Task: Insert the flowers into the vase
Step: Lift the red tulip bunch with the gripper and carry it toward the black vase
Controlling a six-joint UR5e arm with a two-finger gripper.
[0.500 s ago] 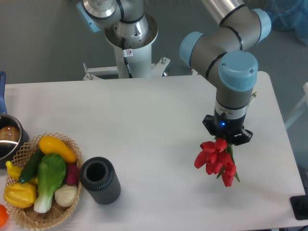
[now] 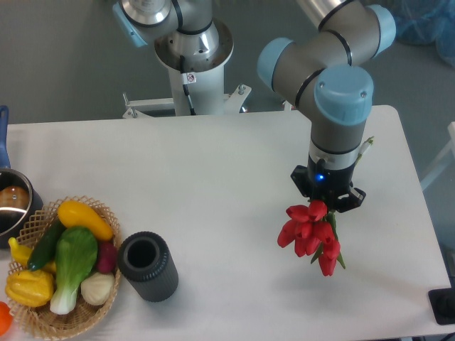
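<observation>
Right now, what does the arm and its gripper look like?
The arm has silver-grey tubular links with light blue round joint caps and black seams. The tulips' green stem ends stick out behind the wrist. The gripper is a black block showing a small blue light.

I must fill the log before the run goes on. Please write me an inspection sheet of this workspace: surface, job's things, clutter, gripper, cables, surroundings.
Surface: white rectangular table, no spills seen.
Job's things: bunch of red tulip buds on green stems, hanging from the gripper above the table's right part; short dark ribbed cylinder vase, upright, mouth open, at front left, far from the flowers.
Clutter: wicker basket of toy vegetables touching the vase's left side; shiny metal pot with blue handle at the left edge; a small orange thing at the bottom left corner.
Gripper: two-finger gripper, shut on the stems.
Cables: a black cable on the arm's white pedestal.
Surroundings: grey floor; blue plastic at top right.
</observation>
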